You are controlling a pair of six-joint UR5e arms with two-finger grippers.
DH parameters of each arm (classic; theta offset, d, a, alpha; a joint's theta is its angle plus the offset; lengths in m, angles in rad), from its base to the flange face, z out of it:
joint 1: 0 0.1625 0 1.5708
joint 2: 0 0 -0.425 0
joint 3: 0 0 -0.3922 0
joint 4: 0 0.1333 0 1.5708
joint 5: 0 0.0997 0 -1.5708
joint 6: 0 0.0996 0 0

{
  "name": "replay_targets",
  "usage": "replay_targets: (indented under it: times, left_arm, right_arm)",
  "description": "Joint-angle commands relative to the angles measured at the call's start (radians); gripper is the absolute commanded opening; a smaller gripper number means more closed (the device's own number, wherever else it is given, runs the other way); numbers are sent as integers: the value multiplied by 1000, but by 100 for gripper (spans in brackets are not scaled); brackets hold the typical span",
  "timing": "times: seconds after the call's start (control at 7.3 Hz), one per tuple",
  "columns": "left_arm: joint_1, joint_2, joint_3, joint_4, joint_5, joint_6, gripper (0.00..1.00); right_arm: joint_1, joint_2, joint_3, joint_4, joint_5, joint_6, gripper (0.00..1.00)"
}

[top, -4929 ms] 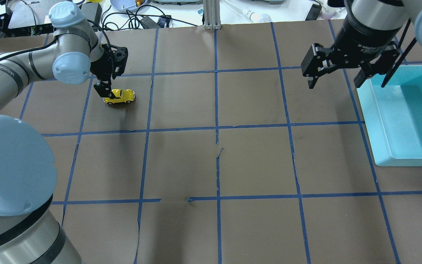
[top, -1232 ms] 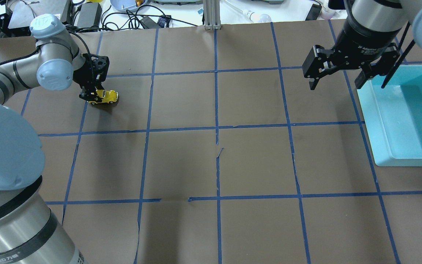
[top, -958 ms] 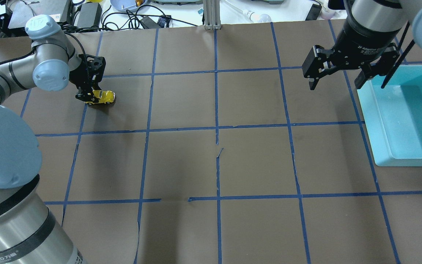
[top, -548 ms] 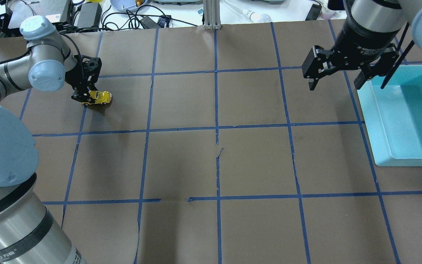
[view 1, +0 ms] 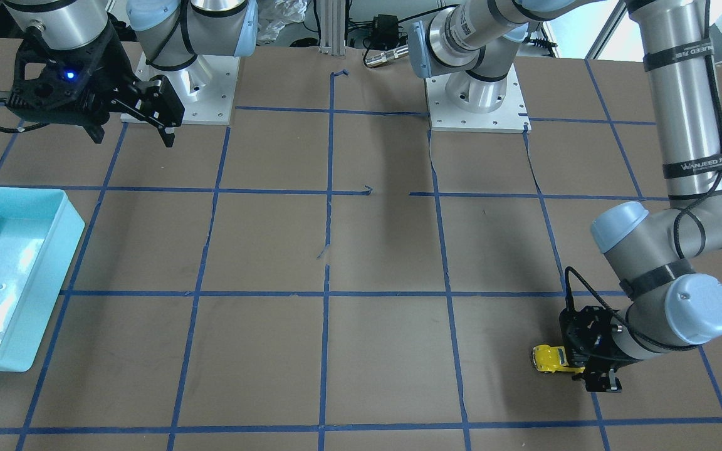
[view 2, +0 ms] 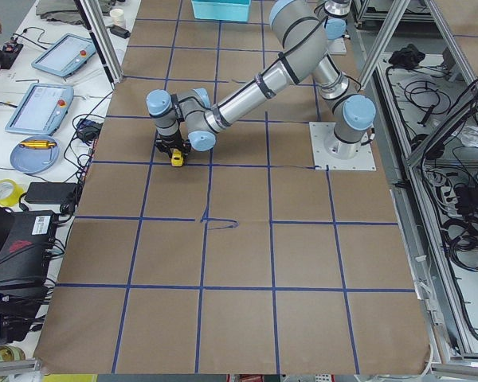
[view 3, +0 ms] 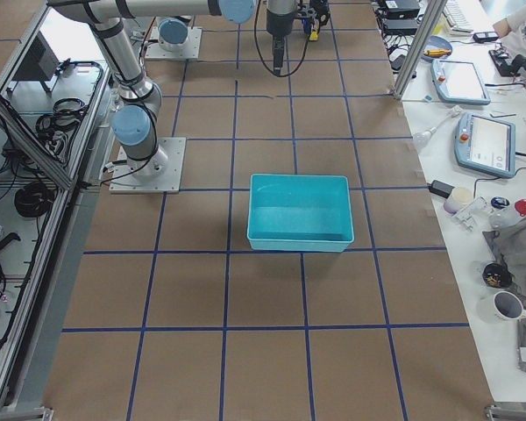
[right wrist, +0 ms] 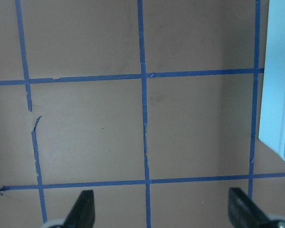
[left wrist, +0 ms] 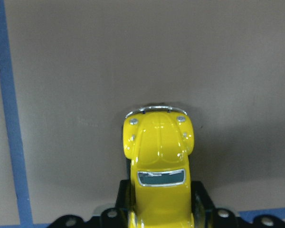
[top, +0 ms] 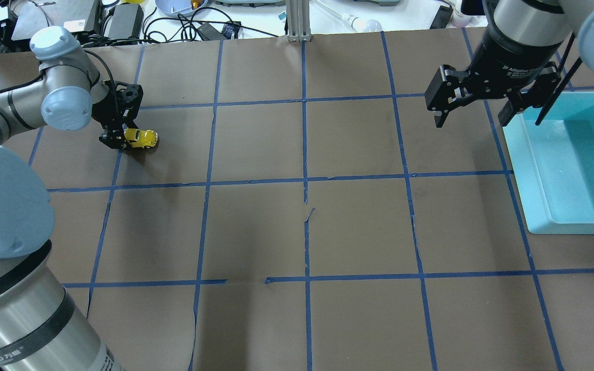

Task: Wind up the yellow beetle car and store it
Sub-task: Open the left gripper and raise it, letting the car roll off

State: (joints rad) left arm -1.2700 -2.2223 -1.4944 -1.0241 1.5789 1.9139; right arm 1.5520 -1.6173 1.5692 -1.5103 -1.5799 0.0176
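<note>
Overhead exterior view shows the left gripper (top: 115,140) opening around the rear of the yellow beetle car (top: 141,138), which sits on the table (top: 256,232) at the far left. The right gripper (top: 469,119) hangs with its fingers wide apart, near the blue tub (top: 525,170).

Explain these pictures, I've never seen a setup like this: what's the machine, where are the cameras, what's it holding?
These are two robot arms bolted to a table covered in brown paper with blue tape lines. Each arm ends in a gripper with two fingers. Four pictures come from fixed cameras: one facing the robot, one over its shoulders, one at each table end. Two come from cameras on the wrists. The left gripper is opening its fingers around the rear of the yellow beetle car, a toy on the paper. The right gripper is open and holds nothing, hanging beside a light blue bin.
</note>
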Motion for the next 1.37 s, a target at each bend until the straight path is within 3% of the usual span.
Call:
replay_targets:
  times: [0.0,1.23]
  left_arm:
    - [0,6,2,-1,3,-3,100]
    - [0,15,2,-5,3,-25,100]
  right_arm:
    - [0,2,0,1,-2,1,100]
    - [0,2,0,1,1,1,100]
